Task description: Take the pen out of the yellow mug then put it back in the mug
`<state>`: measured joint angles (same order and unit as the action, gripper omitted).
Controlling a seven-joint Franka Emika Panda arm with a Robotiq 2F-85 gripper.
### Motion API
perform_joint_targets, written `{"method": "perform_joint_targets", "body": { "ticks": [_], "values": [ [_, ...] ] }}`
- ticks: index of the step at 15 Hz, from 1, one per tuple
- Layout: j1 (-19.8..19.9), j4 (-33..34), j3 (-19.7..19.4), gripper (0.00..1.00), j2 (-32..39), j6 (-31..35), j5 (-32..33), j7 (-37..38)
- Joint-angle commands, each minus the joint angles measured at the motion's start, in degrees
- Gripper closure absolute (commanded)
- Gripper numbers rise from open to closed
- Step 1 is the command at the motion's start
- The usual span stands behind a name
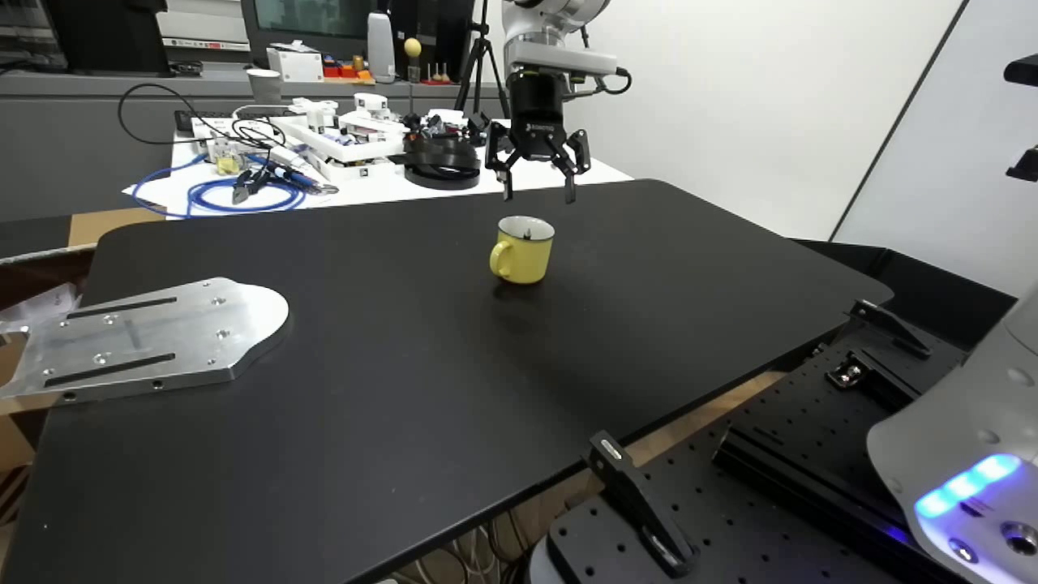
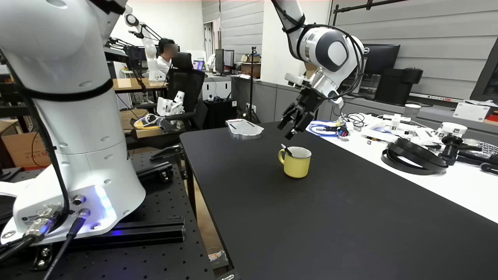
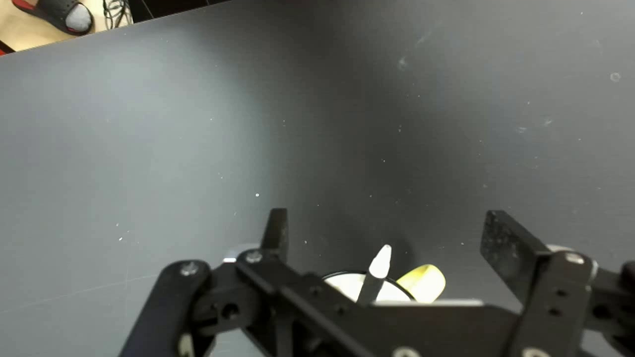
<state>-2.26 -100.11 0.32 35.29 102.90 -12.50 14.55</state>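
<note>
One flat slotted silver metal plate [image 1: 166,331] lies across the left edge of the broad black tabletop [image 1: 389,405], near its far left corner. Past it, closer to the far edge than the near one, stands the small round yellow mug [image 1: 525,258], upright; the slim black pen [image 2: 287,150], white and tapered at its end, leans inside, poking above the rim near the handle. Above the mug hangs the black two-fingered gripper [image 1: 539,198], tilted, its fingers spread well apart and holding nothing. That tilt is the likeliest trouble: one finger could strike rim or handle coming down and knock the mug over. Little of the pen stands clear, so a grip on the taper might slip, and a slanted pull might drag the mug along. Beyond the far edge is a cluttered white table [image 1: 608,172].
</note>
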Motion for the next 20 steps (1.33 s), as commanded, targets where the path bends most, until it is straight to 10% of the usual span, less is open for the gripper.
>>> {"method": "perform_joint_targets", "body": {
  "ticks": [1,20],
  "values": [
    [-0.1,0.1,-0.1,0.0,0.2,-0.1,0.0,-0.1],
    [0.7,3.5,-0.1,0.0,4.9,-0.1,-2.8,0.8]
  ]
}}
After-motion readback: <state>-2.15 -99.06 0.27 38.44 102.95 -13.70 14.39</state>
